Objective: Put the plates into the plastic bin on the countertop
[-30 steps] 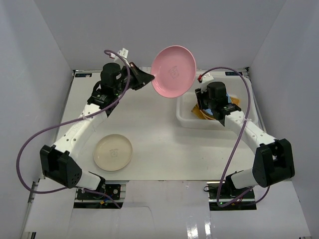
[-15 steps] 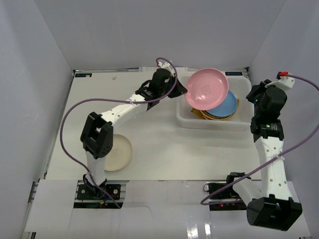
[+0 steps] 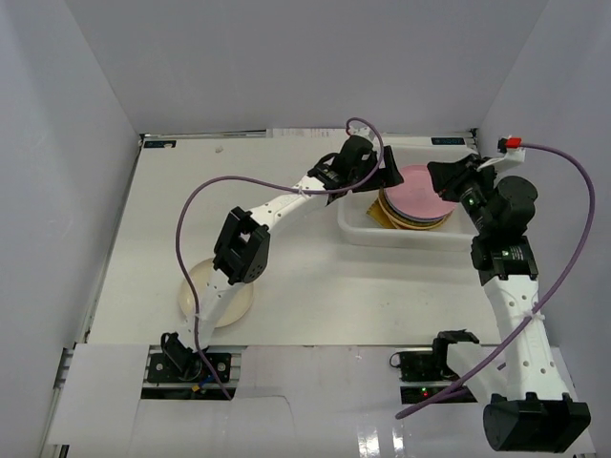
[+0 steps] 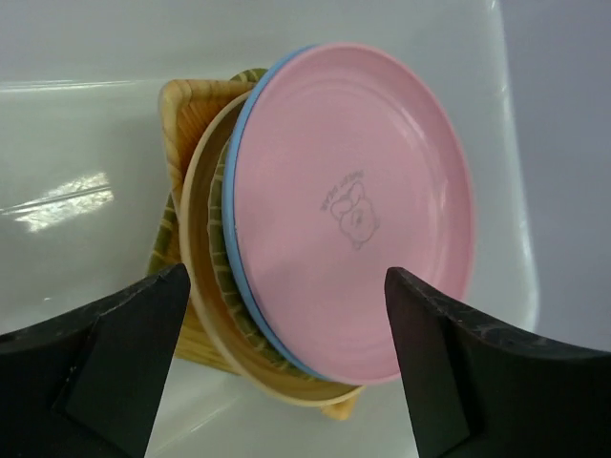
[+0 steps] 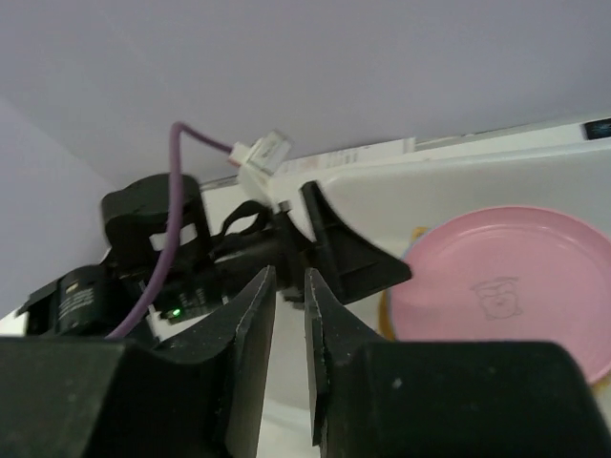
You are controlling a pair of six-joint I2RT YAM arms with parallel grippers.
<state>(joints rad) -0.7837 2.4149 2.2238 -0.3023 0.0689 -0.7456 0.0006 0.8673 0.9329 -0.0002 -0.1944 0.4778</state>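
The pink plate [image 3: 418, 194] [image 4: 353, 205] lies on top of a stack in the white plastic bin [image 3: 359, 229]. Under it show a blue rim [image 4: 237, 181], a cream plate [image 4: 196, 239] and yellow woven ones [image 4: 177, 105]. My left gripper [image 3: 389, 172] [image 4: 286, 275] hangs wide open just left of the stack, holding nothing. My right gripper [image 3: 437, 172] [image 5: 288, 277] hovers over the stack's right side, its jaws a narrow gap apart and empty. A second cream plate [image 3: 196, 298] rests on the countertop [image 3: 305, 267] at the near left, partly hidden by the left arm.
The left arm stretches diagonally across the countertop from its base to the bin. Purple cables [image 3: 563, 229] loop off both arms. Pale grey walls close in the left, back and right sides. The bin sits near the back right corner.
The left gripper has let go of the pink plate, which now lies flat on the stack in the bin. The right gripper has swung in over the bin.
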